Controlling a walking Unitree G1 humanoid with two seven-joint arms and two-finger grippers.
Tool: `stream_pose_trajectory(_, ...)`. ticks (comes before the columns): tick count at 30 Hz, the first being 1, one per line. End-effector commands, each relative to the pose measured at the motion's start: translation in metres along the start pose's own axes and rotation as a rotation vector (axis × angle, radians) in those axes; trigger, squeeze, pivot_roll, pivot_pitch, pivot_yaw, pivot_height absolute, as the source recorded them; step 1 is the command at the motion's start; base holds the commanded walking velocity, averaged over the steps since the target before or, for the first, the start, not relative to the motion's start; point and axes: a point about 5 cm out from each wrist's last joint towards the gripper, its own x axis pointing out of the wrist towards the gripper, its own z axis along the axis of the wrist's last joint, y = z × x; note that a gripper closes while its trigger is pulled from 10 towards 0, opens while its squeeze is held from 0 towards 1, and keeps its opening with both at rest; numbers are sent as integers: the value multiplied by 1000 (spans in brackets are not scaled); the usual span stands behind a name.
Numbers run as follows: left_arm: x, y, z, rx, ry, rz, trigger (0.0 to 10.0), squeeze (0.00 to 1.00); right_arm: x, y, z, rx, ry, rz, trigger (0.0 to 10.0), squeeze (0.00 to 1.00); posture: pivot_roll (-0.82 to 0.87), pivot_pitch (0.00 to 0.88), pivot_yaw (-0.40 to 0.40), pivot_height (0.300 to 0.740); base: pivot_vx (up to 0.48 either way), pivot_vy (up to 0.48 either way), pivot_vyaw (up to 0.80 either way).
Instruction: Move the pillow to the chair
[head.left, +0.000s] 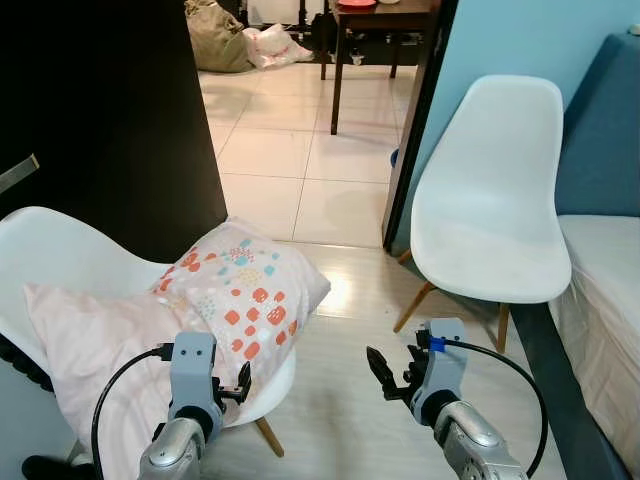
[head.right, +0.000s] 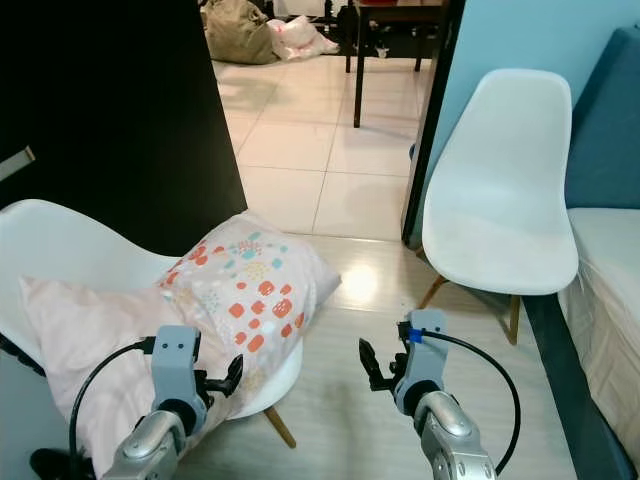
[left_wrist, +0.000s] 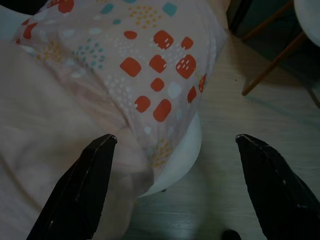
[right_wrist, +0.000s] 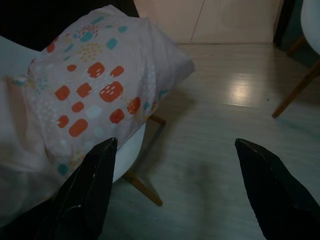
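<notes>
**Both grippers open, pillow waiting on the near chair**

Far left of the frame, a white chair (head.left: 60, 250) carries a plain pink cushion (head.left: 90, 350), and propped on that, toward centre-left, sits the patterned pillow (head.left: 245, 285), its corner hanging past the seat edge. That overhang looks like the easy place to grab. Lower left, the left gripper (head.left: 232, 388) hovers just beside the cushion's edge, fingers spread wide, nothing held. Lower centre-right, the right gripper (head.left: 392, 374) hangs over bare wooden floor (head.left: 340, 400), equally wide and empty, aimed back at the pillow as if for a two-sided pinch. Right of frame, well apart, stands the second white chair (head.left: 490, 200), seat bare, probably the destination.
</notes>
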Motion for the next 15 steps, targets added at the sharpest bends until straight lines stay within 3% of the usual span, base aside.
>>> stream_pose_trajectory(1,-1,2,-5,5,30,9,10000,0,-2,-1,-2,16,8,-3,10000,0,-67,105,24,740,0,-311,0)
stream_pose_trajectory(15,-1,2,-5,-10,36,17,10000,0,-2,-2,-2,9,17,-3,10000,0,-68,104,21,740,0,0,0)
